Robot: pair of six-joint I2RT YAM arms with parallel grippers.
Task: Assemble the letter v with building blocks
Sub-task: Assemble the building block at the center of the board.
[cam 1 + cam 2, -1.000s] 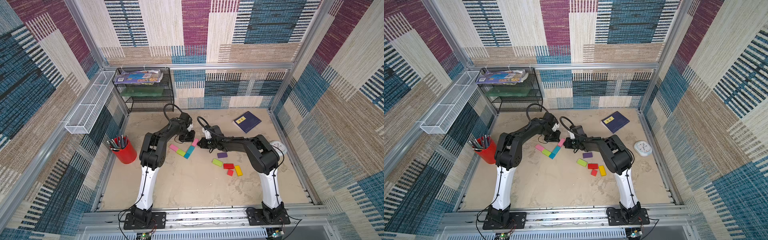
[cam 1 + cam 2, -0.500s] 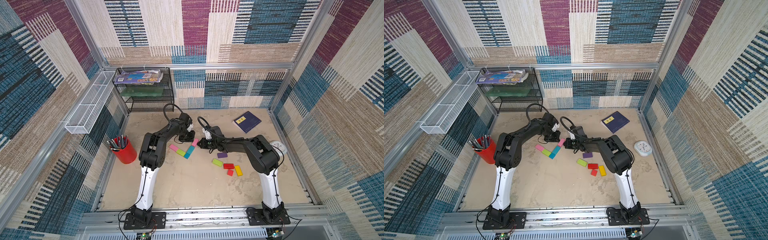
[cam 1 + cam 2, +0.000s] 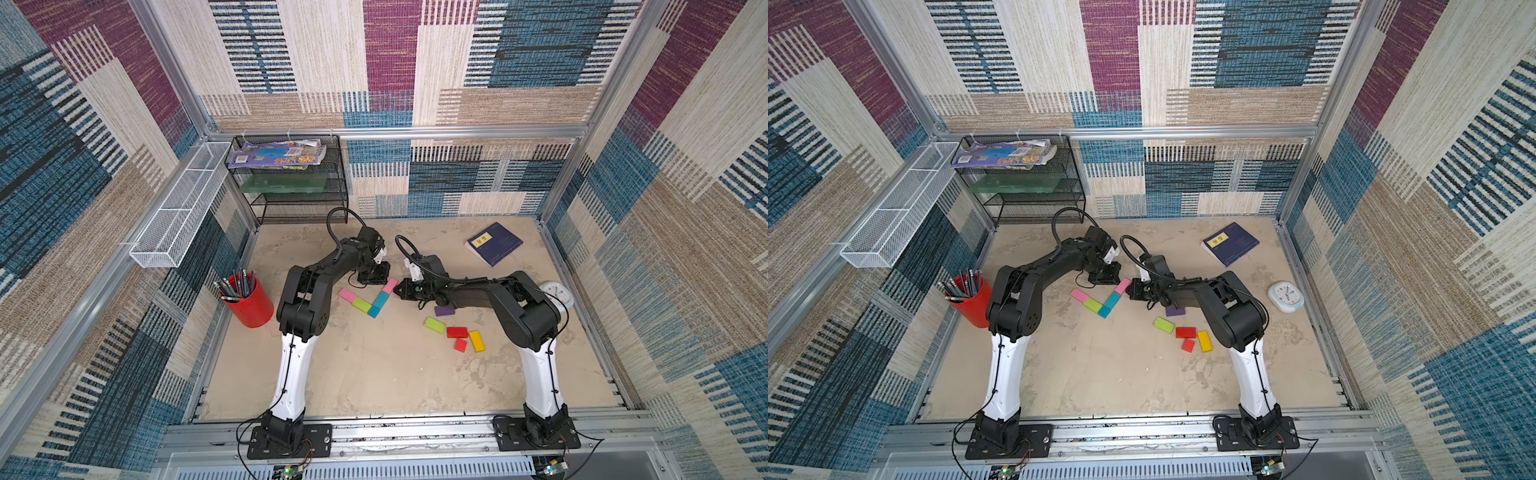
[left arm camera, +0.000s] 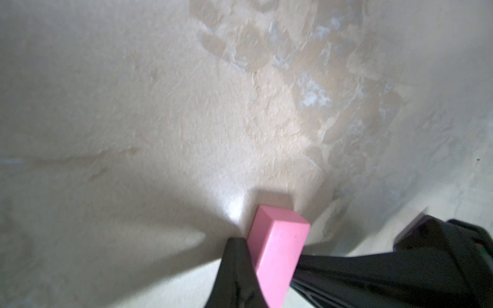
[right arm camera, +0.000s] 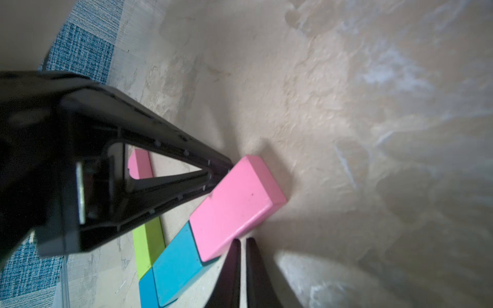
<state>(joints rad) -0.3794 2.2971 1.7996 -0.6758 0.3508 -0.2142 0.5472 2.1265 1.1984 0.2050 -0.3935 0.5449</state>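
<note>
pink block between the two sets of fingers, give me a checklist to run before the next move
1. V has five blocks laid: ok
2. End pink block touches the teal block: ok
3. Pink block in line with the teal block: not ok, its near corner juts slightly past on the outer side
4. Left fingers shut, tip on the pink block's inner side: ok
5. Right fingers, slightly open, touching the pink block's outer edge: cannot tell
6. Purple block apart from the V: ok
</note>
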